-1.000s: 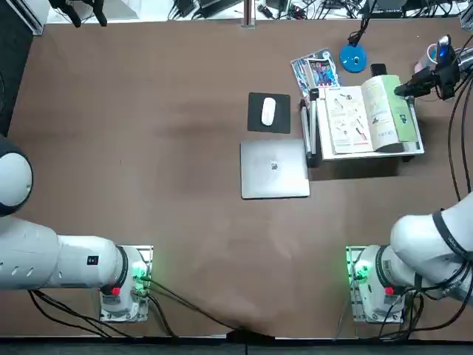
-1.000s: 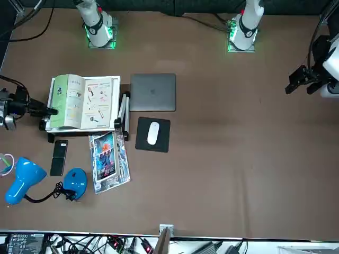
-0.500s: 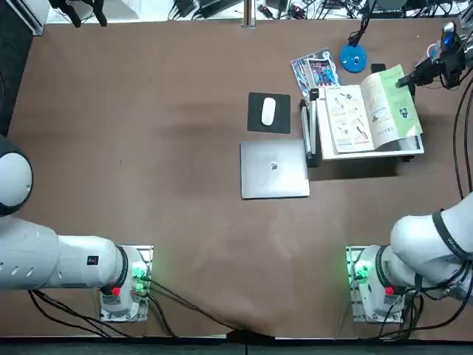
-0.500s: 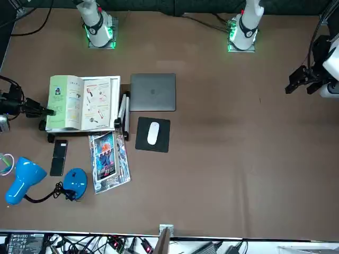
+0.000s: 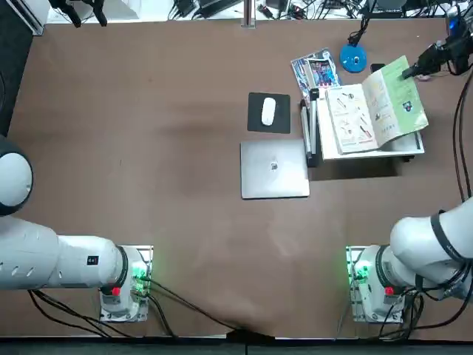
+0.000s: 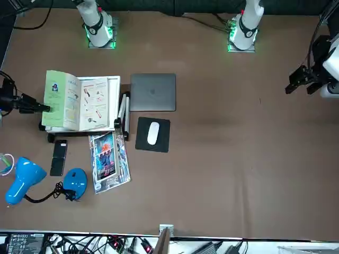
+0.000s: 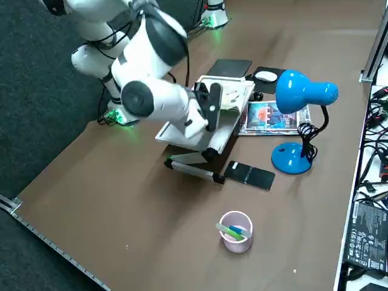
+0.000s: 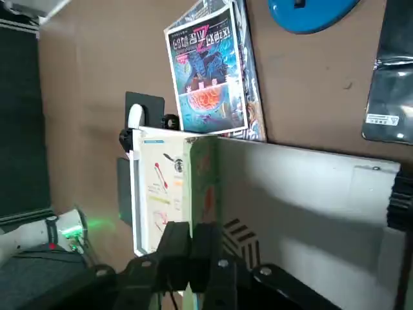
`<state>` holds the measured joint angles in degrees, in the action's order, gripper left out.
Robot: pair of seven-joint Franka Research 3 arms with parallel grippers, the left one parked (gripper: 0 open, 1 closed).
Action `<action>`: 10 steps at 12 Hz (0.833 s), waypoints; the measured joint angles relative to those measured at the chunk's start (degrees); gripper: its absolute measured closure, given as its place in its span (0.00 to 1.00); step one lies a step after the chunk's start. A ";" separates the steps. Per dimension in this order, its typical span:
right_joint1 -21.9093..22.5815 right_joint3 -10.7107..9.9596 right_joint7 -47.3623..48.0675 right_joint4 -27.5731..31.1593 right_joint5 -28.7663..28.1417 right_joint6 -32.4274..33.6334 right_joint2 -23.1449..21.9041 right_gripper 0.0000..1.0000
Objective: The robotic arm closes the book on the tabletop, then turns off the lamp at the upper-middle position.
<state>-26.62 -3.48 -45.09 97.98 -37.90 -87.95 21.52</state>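
In the right side view, the right arm (image 7: 160,79) covers most of the book, and the right gripper's fingertips are hidden. The top view cuts off the right arm at its right edge; the right wrist view crops the lamp's blue base (image 8: 310,11). Print on the book's pages (image 5: 362,118) is too small to read.

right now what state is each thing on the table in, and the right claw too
book: open, right-hand cover and pages lifted off the stand
right claw: at the lifted edge of the book
stand: raised, book on it
laptop: closed
lamp: upright on its round base, no glow visible on its head
cup: upright, pens in it
mouse: resting on its pad
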 joint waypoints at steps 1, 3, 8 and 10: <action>1.57 0.01 2.73 -0.01 1.92 -0.23 -1.95 0.98; 3.03 0.01 5.17 -0.01 3.91 -0.81 -3.18 0.98; 6.71 0.03 10.26 0.10 6.68 -1.38 -4.16 0.98; 8.06 0.03 13.14 0.14 7.70 -1.38 -4.65 0.98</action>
<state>-18.56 -3.45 -31.95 98.12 -30.20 -89.33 16.87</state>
